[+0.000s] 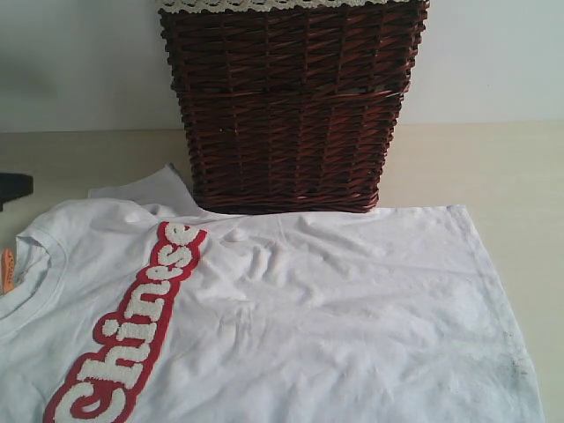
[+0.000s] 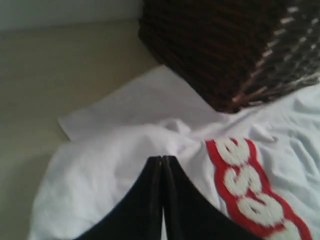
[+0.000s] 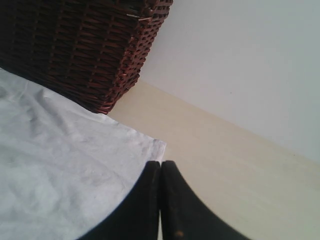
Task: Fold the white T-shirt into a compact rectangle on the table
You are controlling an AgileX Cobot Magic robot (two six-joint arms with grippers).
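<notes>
dark wicker basket (image 1: 291, 106), lace-trimmed liner (image 1: 264, 5)

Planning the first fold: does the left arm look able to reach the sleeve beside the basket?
Likely yes: its shut end effector hovers over the shirt, and the sleeve lies uncovered with nothing between.

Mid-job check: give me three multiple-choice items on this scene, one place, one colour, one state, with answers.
1. The wicker basket stands: A) at the far edge of the white T-shirt; B) on its collar; C) off the table.
2. The lettering is outlined in: A) blue; B) green; C) red.
3. The T-shirt lies: A) folded in half; B) spread out unfolded; C) inside the basket.
Answers: 1A, its base meets the shirt's far edge; 2C, red surrounds the white letters; 3B, chest and sleeve lie open.
</notes>
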